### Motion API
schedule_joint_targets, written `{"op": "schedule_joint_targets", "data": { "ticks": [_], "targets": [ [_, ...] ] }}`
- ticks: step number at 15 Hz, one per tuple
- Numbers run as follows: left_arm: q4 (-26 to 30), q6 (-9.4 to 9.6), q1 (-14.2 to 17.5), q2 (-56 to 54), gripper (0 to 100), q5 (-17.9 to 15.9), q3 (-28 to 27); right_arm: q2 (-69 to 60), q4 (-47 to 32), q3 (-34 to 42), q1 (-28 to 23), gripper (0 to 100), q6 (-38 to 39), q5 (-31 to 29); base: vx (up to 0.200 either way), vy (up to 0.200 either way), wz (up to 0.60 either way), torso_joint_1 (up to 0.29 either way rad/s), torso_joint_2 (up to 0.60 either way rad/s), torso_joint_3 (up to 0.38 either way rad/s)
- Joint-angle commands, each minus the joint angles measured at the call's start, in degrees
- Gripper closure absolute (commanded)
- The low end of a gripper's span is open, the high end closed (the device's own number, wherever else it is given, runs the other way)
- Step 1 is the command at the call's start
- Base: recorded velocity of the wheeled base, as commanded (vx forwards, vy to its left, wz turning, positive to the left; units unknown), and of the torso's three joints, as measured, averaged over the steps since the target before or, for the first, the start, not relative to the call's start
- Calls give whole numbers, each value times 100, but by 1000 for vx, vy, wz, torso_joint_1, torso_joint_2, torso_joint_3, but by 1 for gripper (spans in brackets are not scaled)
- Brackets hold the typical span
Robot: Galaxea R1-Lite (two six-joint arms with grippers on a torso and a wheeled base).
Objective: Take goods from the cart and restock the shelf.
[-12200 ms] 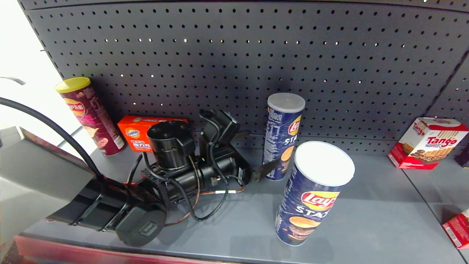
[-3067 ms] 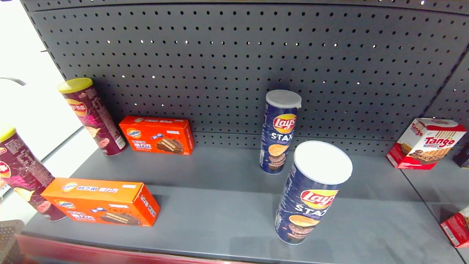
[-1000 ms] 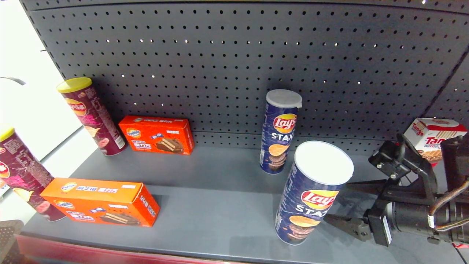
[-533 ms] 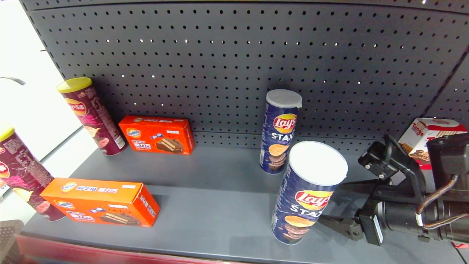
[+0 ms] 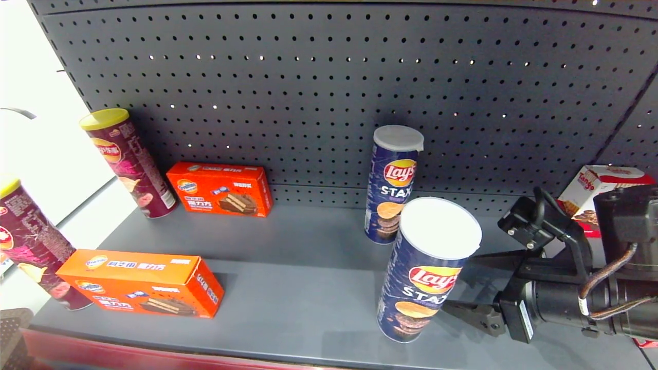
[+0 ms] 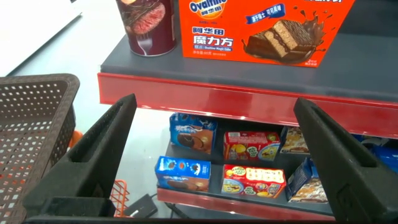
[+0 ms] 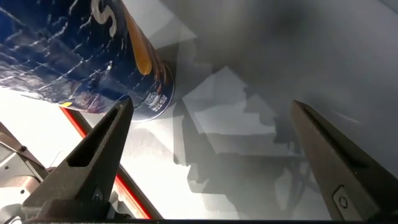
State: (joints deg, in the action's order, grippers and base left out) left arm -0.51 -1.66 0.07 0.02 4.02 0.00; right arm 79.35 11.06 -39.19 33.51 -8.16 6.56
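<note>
Two blue chip cans stand on the grey shelf (image 5: 308, 288): one near the front (image 5: 429, 277) and one at the back (image 5: 391, 185). My right gripper (image 5: 462, 283) lies low at the front can's right side, open, with its lower finger (image 5: 465, 314) against the can's base. The right wrist view shows that can (image 7: 81, 56) just beyond the open right gripper (image 7: 211, 155). My left gripper (image 6: 214, 155) hangs open and empty below the shelf's red front edge (image 6: 249, 99), beside the dark mesh cart basket (image 6: 31, 137).
Two orange boxes (image 5: 141, 282) (image 5: 221, 188) and two maroon cans (image 5: 128, 162) (image 5: 31, 246) fill the shelf's left part. A red and white wafer box (image 5: 591, 190) stands behind my right arm. Small packets (image 6: 249, 180) line a lower shelf. The pegboard wall (image 5: 329, 92) closes the back.
My right gripper came in from the right and moved left along the shelf. The front blue can shifted left and tilted a little. The left arm withdrew from the shelf earlier.
</note>
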Motion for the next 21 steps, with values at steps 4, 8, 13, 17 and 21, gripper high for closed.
{"op": "schedule_joint_targets", "data": {
  "ticks": [4, 8, 13, 17, 21],
  "targets": [
    [-2, -1, 1, 6, 0, 2, 0, 177, 2, -141, 129, 0, -11, -5, 0, 0, 0, 0, 0, 0],
    [-2, -10, 1, 6, 0, 2, 0, 283, 2, -229, 200, 0, -11, -5, 0, 0, 0, 0, 0, 0],
    [-2, -1, 1, 6, 0, 2, 0, 327, 19, -273, 208, 0, -11, 3, 0, 0, 0, 0, 0, 0],
    [-2, -1, 1, 6, 0, 2, 0, 353, 28, -264, 208, 0, -11, -5, 0, 0, 0, 0, 0, 0],
    [-2, -1, 1, 6, 0, 2, 0, 257, 37, -247, 164, 0, -2, -23, 0, 0, 0, 0, 0, 0]
  ]
}}
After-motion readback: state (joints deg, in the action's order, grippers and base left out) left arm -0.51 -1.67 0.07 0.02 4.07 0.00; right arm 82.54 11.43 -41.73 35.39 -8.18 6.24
